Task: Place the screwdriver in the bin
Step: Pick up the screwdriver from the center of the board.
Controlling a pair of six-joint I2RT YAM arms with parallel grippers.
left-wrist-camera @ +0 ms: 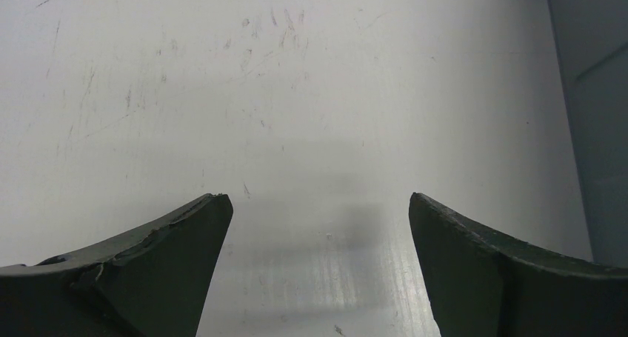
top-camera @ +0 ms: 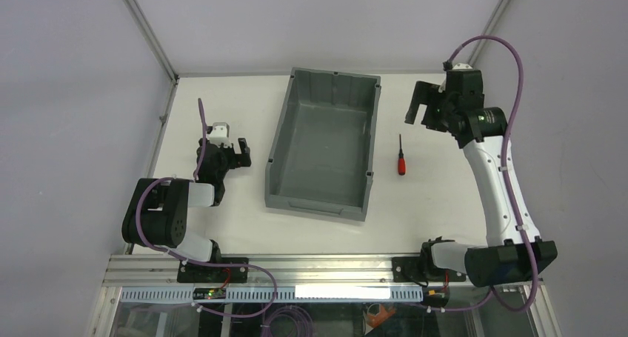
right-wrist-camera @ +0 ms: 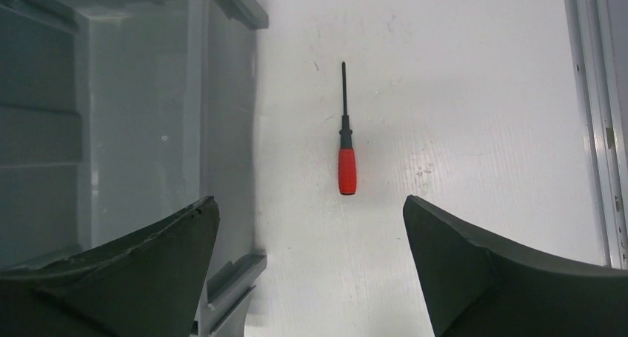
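The screwdriver (top-camera: 401, 160), with a red handle and thin black shaft, lies on the white table just right of the grey bin (top-camera: 323, 196). In the right wrist view the screwdriver (right-wrist-camera: 346, 167) lies ahead of my open fingers, and the bin (right-wrist-camera: 111, 129) fills the left side. My right gripper (top-camera: 418, 107) is open and empty, raised above the table beyond the screwdriver near the bin's far right corner. My left gripper (top-camera: 238, 150) is open and empty, low over the table left of the bin. The left wrist view shows its open fingers (left-wrist-camera: 178, 255) over bare table.
The table's back and left edges meet metal frame rails (top-camera: 155, 48) and grey walls. A rail (right-wrist-camera: 592, 115) runs along the table's edge in the right wrist view. A strip of the bin's outer wall (left-wrist-camera: 600, 115) shows at the right of the left wrist view.
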